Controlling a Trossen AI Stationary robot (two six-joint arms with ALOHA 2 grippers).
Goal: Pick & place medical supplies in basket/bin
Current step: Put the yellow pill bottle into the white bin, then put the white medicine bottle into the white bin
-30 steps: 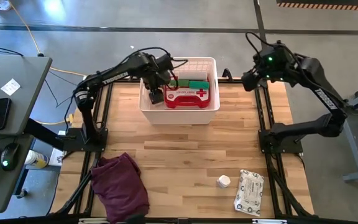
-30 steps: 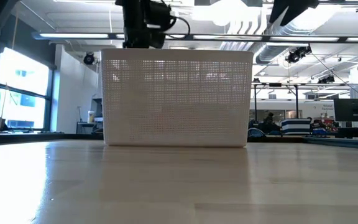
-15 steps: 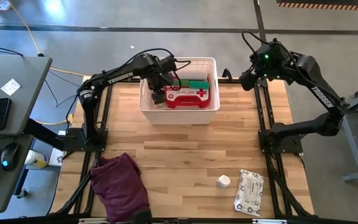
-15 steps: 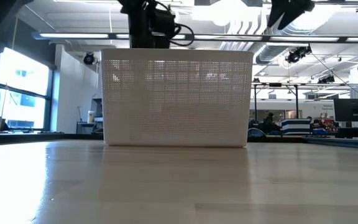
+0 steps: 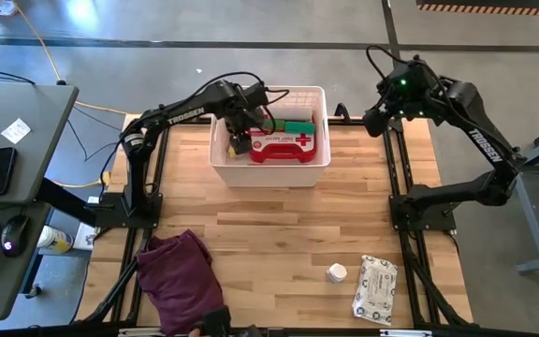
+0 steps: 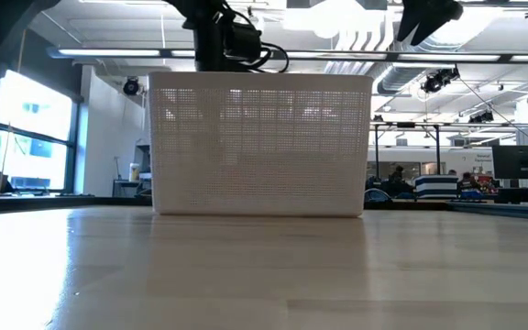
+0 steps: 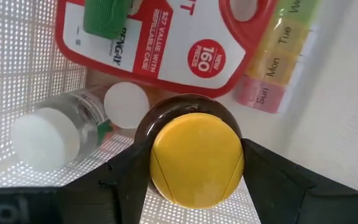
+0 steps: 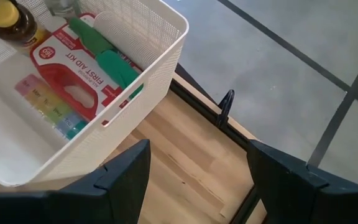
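The white perforated basket (image 5: 269, 175) stands at the table's far middle. In it lie the red first-aid case (image 5: 284, 146), green rolls (image 5: 296, 126), the rainbow pill organiser (image 7: 273, 61) and a clear bottle with a white cap (image 7: 47, 135). My left gripper (image 7: 194, 158) reaches down into the basket's left part, opening around a dark amber bottle with a yellow cap (image 7: 196, 158). My right gripper (image 8: 197, 168) hangs open, high by the table's far right corner. A white wipes pack (image 5: 374, 288) and a small white bottle (image 5: 336, 273) lie near the table's near right. My left gripper is letting go of the amber bottle, its two fingers (image 7: 124, 177) opening around the dark shoulder (image 7: 143, 127) just below the yellow cap. The fingers come from above, pointing down. The bottle stands upright on the basket floor, beside the other bottles; its base is hidden.
A dark purple cloth (image 5: 181, 281) is heaped at the table's near left corner. Bare wood lies between the basket and the near edge. A desk with a phone and a mouse (image 5: 7, 245) stands left of the table.
My left gripper has shifted slightly toward the table's right inside the basket, now letting go of the amber bottle.
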